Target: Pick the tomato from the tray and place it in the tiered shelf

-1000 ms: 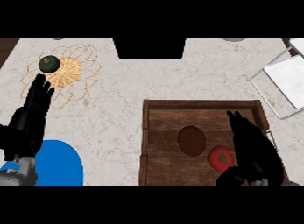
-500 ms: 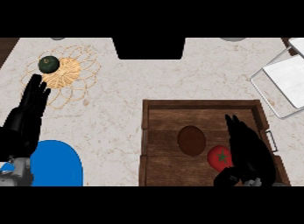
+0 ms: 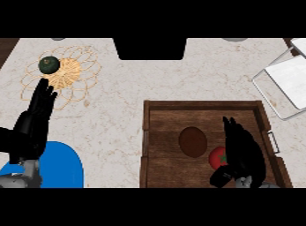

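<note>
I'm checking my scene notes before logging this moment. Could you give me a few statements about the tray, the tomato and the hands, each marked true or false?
1. The tomato lies in the wooden tray. True.
2. The right hand is over the tray, right beside the tomato. True.
3. The left hand is curled round the tomato. False: it is open, fingers straight, at the left of the counter, away from the tray.
4. The tray holds only the tomato. False: a brown oval item also lies in it.
5. A dark green round item sits on the wire trivet. True.
</note>
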### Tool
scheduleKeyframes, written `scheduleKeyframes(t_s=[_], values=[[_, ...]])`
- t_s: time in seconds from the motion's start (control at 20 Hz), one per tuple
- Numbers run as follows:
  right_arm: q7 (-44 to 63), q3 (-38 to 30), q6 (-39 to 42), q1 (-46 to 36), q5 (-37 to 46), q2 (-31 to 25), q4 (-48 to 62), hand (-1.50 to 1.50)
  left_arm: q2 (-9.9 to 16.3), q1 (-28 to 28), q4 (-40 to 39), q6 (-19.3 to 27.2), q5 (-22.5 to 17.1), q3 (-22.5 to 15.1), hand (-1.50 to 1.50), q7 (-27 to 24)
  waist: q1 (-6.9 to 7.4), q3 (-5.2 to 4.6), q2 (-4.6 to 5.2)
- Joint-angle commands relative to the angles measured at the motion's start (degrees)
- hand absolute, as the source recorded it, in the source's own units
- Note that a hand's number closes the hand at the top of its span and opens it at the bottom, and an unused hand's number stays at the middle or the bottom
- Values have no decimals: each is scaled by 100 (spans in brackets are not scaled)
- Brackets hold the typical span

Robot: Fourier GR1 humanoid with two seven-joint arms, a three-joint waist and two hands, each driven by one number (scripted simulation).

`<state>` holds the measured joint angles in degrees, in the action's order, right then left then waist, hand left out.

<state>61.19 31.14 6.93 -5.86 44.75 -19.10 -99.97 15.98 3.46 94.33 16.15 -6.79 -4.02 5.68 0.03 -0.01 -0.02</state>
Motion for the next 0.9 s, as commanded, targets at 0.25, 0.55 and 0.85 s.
scheduleKeyframes(t_s=[0.25, 0.55, 0.85], values=[[-134, -185, 124, 491, 270, 412, 394, 150, -98, -134, 138, -250, 135, 197, 0, 56, -6, 0, -1], [-522, -139, 262, 72, 732, 489, 879, 150, -89, -69, 438, -317, 142, 315, 0, 467, 13, 1, -2], [-3555, -467, 33, 797, 2, -1665, 593, 150, -111, -48, 207, -336, 139, 305, 0, 236, -66, 28, 3]])
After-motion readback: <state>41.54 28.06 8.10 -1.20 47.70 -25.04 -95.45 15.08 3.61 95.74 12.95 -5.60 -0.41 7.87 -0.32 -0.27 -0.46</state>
